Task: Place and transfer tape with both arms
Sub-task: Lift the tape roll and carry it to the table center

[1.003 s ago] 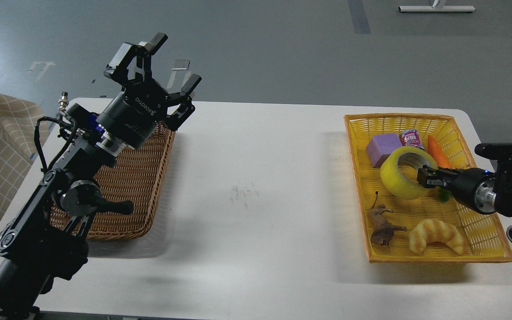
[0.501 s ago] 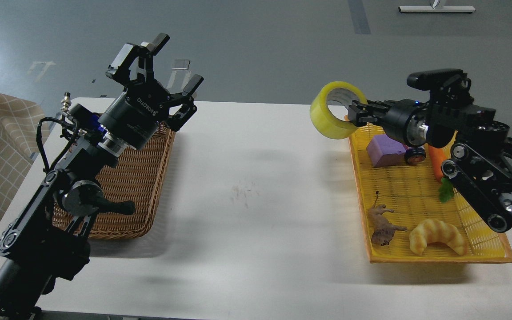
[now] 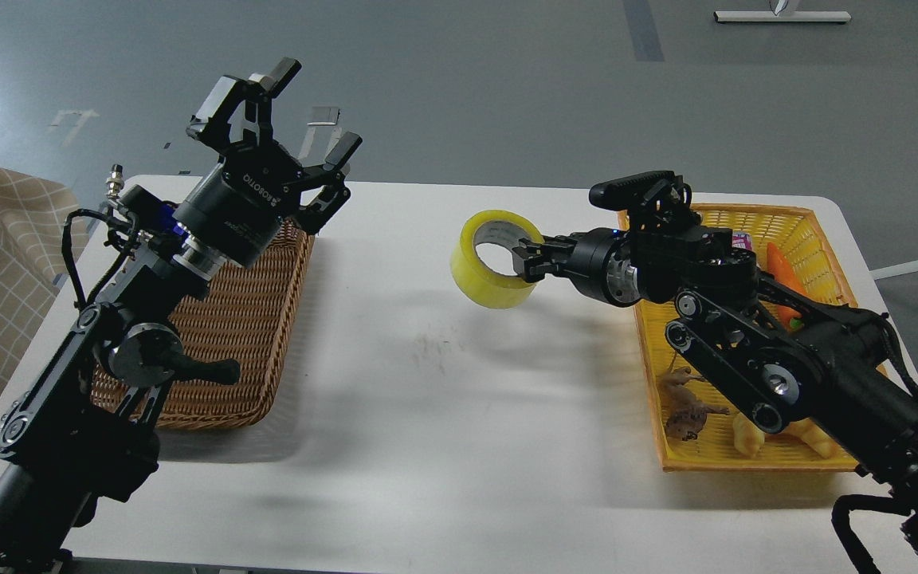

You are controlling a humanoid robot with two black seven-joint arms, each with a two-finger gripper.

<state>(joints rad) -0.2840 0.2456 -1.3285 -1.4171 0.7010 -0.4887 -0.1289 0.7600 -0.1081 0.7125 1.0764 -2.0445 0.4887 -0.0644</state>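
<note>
My right claw is clamped on the rim of the tape, holding it in the air above the white worktop. My left claw stands spread wide above the wicker basket.

You see two matte black jointed arms with silver joint discs; the left gripper carries white ROBOTIQ lettering, a blue light and looping black cables; the right gripper shows a silver wrist ring.

The right hand gripped the tape above the desk; the left hand gaped over the wicker basket.
</note>
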